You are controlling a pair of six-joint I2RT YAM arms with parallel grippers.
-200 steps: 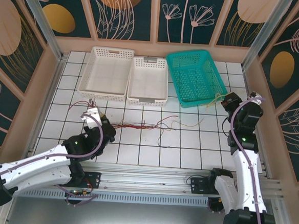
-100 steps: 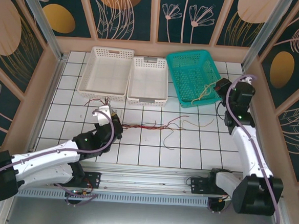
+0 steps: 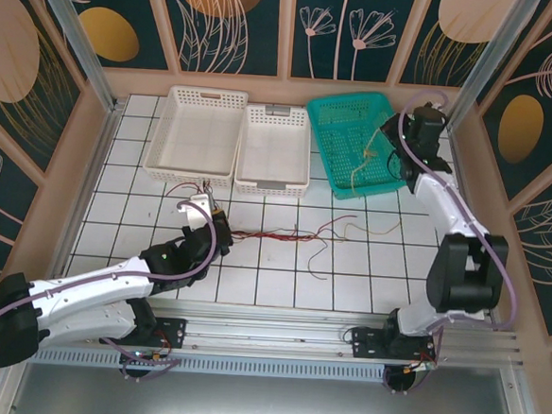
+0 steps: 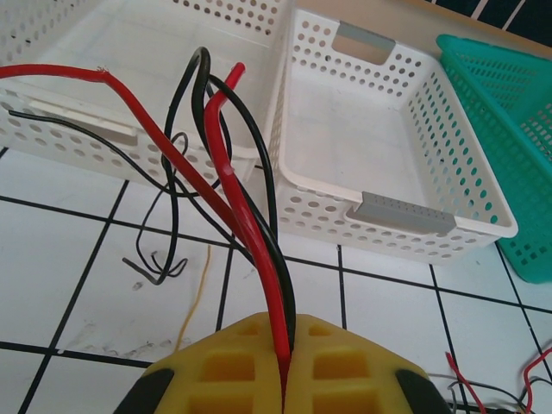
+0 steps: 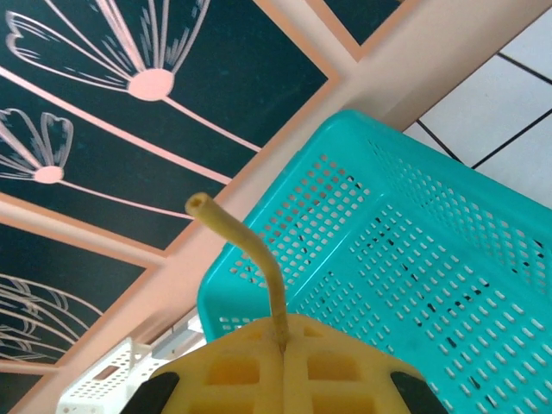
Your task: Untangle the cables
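Two-arm workspace seen from above and from both wrists. The left gripper (image 4: 287, 345) has its yellow pads pressed together, pinching a red cable (image 4: 231, 185) and two black cables (image 4: 261, 177) that rise from the seam between the pads and arch over the tiled table (image 4: 78, 285); the free ends curl just in front of the two white baskets (image 4: 405, 213). A hair-thin yellowish strand (image 4: 200, 293) lies on the tile beneath them. From above, this gripper sits on the left half of the table, near the front of the white baskets, and a bundle of red strands (image 3: 269, 233) trails from it to the right along the tiles toward the table's centre. A separate dark strand (image 3: 303, 256) loops on the tiles just in front of that bundle. The right gripper (image 5: 283, 343) is likewise closed, its pads clamping a yellow-olive cable (image 5: 263, 263) whose cut end bends upward above the teal basket (image 5: 431, 259). In the overhead view the right arm reaches to the far right corner, holding the gripper over the teal basket; the yellow-olive cable hangs down across the basket's interior to the near rim, and a separate yellowish strand rests on the tiles in front of the basket, beside the end of the red strands.
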